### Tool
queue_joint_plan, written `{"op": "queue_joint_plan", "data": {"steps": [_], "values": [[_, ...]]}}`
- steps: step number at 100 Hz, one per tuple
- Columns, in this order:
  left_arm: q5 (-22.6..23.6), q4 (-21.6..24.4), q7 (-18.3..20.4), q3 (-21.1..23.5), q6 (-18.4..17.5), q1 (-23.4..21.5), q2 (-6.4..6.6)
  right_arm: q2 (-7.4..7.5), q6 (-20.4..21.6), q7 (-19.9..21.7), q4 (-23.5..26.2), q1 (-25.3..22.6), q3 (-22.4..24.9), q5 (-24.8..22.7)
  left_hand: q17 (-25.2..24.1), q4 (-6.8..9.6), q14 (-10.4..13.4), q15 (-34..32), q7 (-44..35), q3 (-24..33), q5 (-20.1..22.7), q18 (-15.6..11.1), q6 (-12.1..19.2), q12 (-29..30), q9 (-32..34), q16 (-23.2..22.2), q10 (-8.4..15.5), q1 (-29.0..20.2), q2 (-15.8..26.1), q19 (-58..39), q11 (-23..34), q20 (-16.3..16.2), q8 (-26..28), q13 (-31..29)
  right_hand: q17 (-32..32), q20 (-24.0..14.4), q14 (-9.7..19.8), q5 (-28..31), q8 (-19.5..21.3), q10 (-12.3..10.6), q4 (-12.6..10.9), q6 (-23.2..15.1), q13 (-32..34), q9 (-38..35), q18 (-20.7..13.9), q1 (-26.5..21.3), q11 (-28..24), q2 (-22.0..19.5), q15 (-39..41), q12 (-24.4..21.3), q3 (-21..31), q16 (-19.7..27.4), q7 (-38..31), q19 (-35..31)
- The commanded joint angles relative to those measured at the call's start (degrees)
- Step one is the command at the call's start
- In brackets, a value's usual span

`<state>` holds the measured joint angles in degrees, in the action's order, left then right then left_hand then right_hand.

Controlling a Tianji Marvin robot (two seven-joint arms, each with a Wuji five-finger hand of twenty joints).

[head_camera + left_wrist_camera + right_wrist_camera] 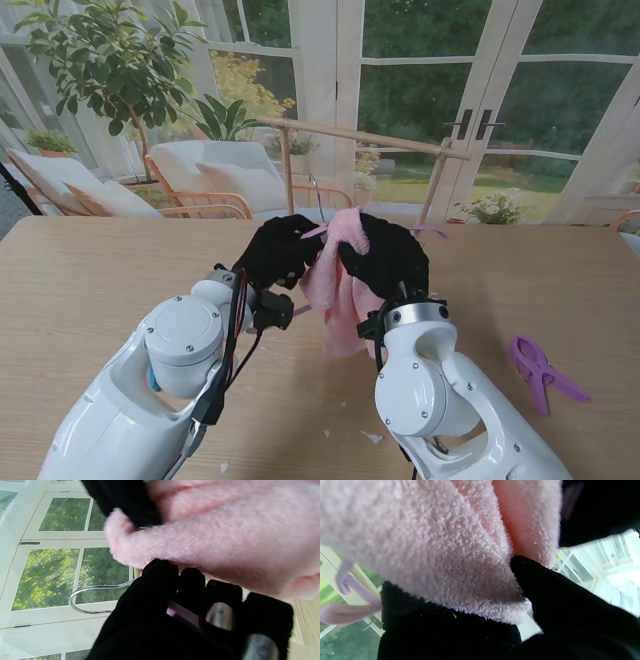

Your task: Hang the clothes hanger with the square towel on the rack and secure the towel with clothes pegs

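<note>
A fluffy pink square towel (335,285) hangs draped over a pink clothes hanger, held up above the table between my two black-gloved hands. My left hand (275,250) is shut on the hanger's arm (180,612), and the metal hook (82,597) sticks out past its fingers. My right hand (392,258) pinches the towel (445,555) between thumb and fingers. The hanger's far end (350,605) pokes out beside that hand. The wooden rack bar (360,135) runs above the far part of the table, beyond both hands. A purple clothes peg lies on the table to my right.
The wooden table (100,290) stretches across the view. Small white scraps (370,437) lie close to me. Behind the rack stand cushioned chairs (200,175), a potted tree (110,60) and glass doors (480,110).
</note>
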<state>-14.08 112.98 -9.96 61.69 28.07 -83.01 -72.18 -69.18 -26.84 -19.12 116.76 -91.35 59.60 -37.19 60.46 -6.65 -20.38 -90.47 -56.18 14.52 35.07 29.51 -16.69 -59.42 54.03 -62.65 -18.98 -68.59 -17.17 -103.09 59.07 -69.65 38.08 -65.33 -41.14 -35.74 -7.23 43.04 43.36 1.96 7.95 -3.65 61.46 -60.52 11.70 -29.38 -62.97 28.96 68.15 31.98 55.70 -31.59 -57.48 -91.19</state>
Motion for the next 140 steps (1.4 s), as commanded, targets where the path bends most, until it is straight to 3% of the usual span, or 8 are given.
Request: {"op": "queue_joint_plan", "data": {"steps": [1,14,81,100,140], "values": [[-0.81,1.87,1.27,0.43,0.29,-0.31,0.02,0.4,-1.18,1.93,-1.26,-0.2,-0.27,-0.05,1.44,2.35,-3.95,-4.0,-2.68,-1.1,-0.13,-6.34,3.01,-0.91,0.35,0.43,-0.99,-3.36,2.96,-16.89,1.12,-4.07,0.45,-4.65,-1.31,-0.03,-0.96,0.59,0.29,0.7,-2.29,-4.28,2.42,-2.1,-2.78,-3.88,-2.39,-3.01,2.01,0.95,0.78,-0.82,-4.24,-3.99],[-0.83,2.8,1.68,0.77,0.02,-0.52,0.24,1.16,-2.44,5.03,-1.73,-0.07,-0.26,-0.55,1.48,2.38,-3.95,-4.0,-2.69,-1.31,-0.08,-6.47,3.11,-0.9,0.34,0.44,-0.95,-3.44,2.93,-16.89,1.08,-4.1,0.37,-4.65,-2.02,0.1,-0.65,0.52,-0.53,0.23,-2.29,-3.91,3.05,-2.62,-3.31,-3.94,-3.02,-3.24,2.77,1.31,0.14,-0.93,-3.95,-4.67],[1.86,-0.36,-0.97,-1.14,-0.1,2.31,-0.82,1.12,5.79,1.2,6.32,-6.81,1.29,-0.3,1.43,2.54,-3.95,-4.01,-2.87,-1.72,0.0,-6.34,3.05,-0.91,0.35,0.48,-0.94,-3.69,2.97,-16.89,1.06,-4.13,0.25,-4.65,-3.4,0.53,-1.01,1.39,-1.64,0.07,-2.55,-2.88,4.44,-4.11,-3.06,-2.98,-3.65,-1.75,3.9,1.62,2.41,-0.87,-4.95,-5.95],[-0.13,-1.02,-2.01,-1.27,-0.24,3.26,-1.36,1.44,7.97,1.52,8.37,-8.92,1.59,-0.21,1.37,2.58,-4.04,-3.99,-2.93,-1.8,0.05,-6.02,3.13,-0.92,0.34,0.48,-0.91,-3.7,2.94,-16.89,1.05,-4.2,0.24,-4.58,-3.89,0.63,-1.21,1.71,-1.82,0.23,-2.6,-2.58,4.93,-4.61,-2.93,-2.84,-3.61,-1.38,4.02,1.61,2.84,-0.81,-5.08,-6.25],[-0.81,1.14,-0.15,1.76,-0.7,4.22,-0.48,3.32,8.77,5.31,6.76,-14.8,3.8,-5.91,1.4,2.62,-4.22,-3.94,-2.83,-1.91,0.12,-6.01,3.16,-0.92,0.34,0.41,-0.92,-3.71,2.95,-16.89,1.04,-4.22,0.13,-4.52,-4.41,1.0,-1.2,2.06,-2.66,-0.13,-3.04,-2.43,5.29,-5.2,-2.96,-2.13,-3.5,-0.91,4.04,1.61,3.73,-0.63,-4.84,-6.61]]}}
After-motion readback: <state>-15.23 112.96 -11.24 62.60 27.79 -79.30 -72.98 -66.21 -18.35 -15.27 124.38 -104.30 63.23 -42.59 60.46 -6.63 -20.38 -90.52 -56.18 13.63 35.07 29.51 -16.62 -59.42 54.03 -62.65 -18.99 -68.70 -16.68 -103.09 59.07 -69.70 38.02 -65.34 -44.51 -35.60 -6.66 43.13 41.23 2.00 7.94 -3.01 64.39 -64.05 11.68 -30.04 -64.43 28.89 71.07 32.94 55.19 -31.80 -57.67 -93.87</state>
